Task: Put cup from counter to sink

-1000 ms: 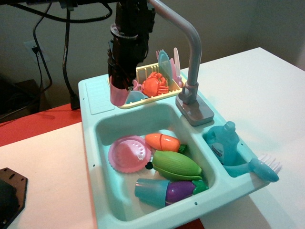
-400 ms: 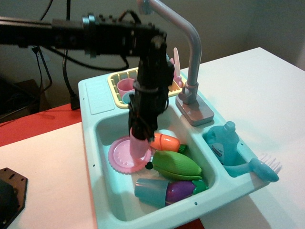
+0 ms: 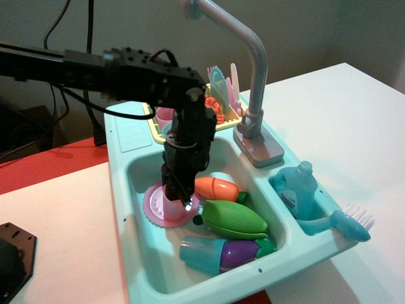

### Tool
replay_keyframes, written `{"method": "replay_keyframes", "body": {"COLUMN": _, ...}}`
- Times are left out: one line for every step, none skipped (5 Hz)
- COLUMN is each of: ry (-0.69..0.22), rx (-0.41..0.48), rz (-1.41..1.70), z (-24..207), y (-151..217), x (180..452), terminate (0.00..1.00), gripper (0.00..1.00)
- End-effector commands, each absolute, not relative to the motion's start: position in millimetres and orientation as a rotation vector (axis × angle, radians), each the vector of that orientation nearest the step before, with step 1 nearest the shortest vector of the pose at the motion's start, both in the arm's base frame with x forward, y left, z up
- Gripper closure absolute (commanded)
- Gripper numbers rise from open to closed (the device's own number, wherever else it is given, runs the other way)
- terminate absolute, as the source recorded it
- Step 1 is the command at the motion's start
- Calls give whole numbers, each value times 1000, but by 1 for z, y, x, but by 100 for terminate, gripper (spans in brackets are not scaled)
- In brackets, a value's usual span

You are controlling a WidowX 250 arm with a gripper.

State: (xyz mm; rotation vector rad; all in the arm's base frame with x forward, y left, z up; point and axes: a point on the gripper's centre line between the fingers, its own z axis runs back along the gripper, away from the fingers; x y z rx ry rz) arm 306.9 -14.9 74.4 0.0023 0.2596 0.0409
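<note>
Gripper (image 3: 179, 191) of mine pinches the cup (image 3: 174, 203) over the pink plate (image 3: 155, 206) inside the sink (image 3: 136, 166); I should release gently (keeping it upright).

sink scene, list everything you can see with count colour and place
cup: 1, translucent pink, on the plate, under the gripper
plate: 1, pink, sink floor, left
sink: 1, light teal, centre
counter: 1, light teal, ribbed, back left
toy carrot: 1, orange, in sink
toy corn: 1, green, in sink
blue tumbler: 1, lying at front
toy eggplant: 1, purple, front
faucet: 1, grey, back right
dish rack: 1, yellow, behind sink
soap bottle: 1, blue, side compartment
brush: 1, blue, right edge
gripper: 1, black, at the cup
</note>
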Motion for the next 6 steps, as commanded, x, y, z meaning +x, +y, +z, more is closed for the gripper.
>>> {"method": "replay_keyframes", "body": {"ry": 213, "rx": 93, "rz": 63, "z": 68, "y": 0, "x": 300, "terminate": 0, "gripper": 100}}
{"method": "replay_keyframes", "body": {"ry": 269, "rx": 166, "rz": 78, "z": 72, "y": 7, "x": 298, "terminate": 0, "gripper": 0}}
{"method": "replay_keyframes", "body": {"ry": 312, "rx": 166, "rz": 57, "z": 87, "y": 8, "x": 296, "terminate": 0, "gripper": 0}}
{"method": "replay_keyframes", "body": {"ry": 294, "rx": 154, "rz": 44, "z": 117, "y": 9, "x": 292, "terminate": 0, "gripper": 0}}
{"method": "replay_keyframes", "body": {"ry": 270, "rx": 139, "rz": 40, "z": 146, "y": 13, "x": 290, "terminate": 0, "gripper": 0}}
{"method": "replay_keyframes", "body": {"ry": 244, "rx": 116, "rz": 50, "z": 174, "y": 16, "x": 288, "terminate": 100, "gripper": 0}}
